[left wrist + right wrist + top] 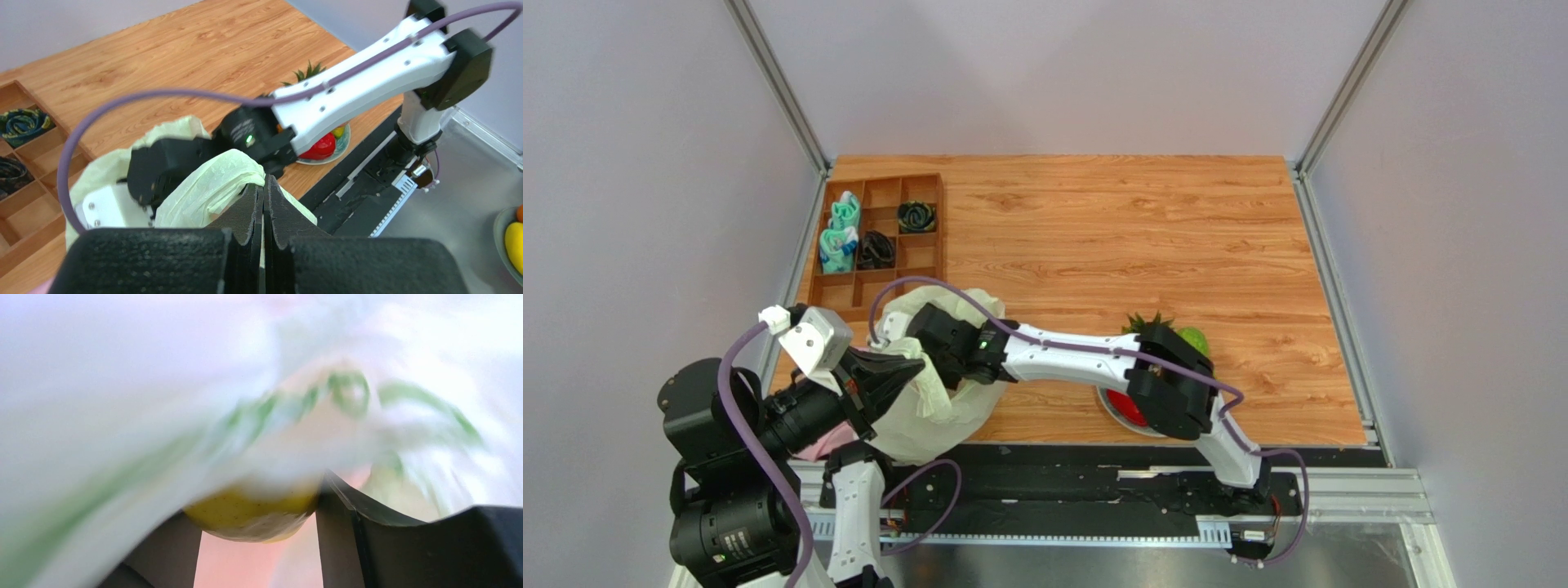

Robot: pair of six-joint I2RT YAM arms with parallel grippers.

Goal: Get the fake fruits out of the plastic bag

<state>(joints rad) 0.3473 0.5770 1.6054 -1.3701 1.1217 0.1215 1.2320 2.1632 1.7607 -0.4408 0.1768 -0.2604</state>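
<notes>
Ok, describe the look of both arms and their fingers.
The right arm and left arm share white casings between chunky black joints, each trailed by a looping purple cable. A small green light glows at the right wrist. The left fingers and right fingers are matte black, tapered blades.

The counter (1112, 233) is smooth, matt wood-grain. The plastic bag (946, 417) is thin, translucent, crinkled film. The mango (251, 517) has dull, finely speckled plastic skin, while the red fruit (319, 147) shines glossy. The left tool (264, 184) is matt black plastic.
</notes>
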